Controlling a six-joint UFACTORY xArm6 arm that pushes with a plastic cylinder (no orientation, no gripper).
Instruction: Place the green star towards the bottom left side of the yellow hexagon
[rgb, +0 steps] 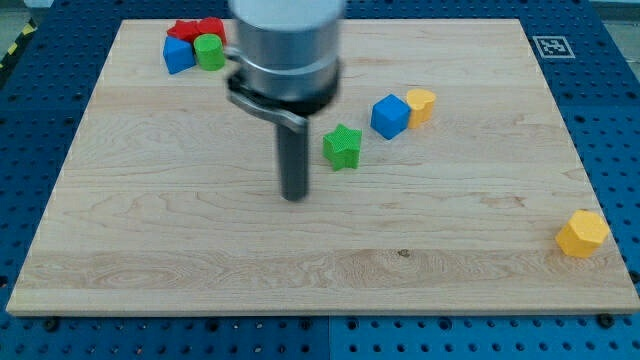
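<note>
The green star (342, 146) lies near the middle of the wooden board (200, 250). The yellow hexagon (582, 233) sits far off at the board's lower right edge. My tip (294, 195) rests on the board just left of and slightly below the green star, a small gap apart from it. The rod hangs from the grey cylindrical arm end (287, 50) at the view's top.
A blue cube (390, 116) and a small yellow block (421, 104) touch each other up and right of the star. At the top left, a red block (196, 30), a blue block (178, 55) and a green cylinder (209, 52) cluster together.
</note>
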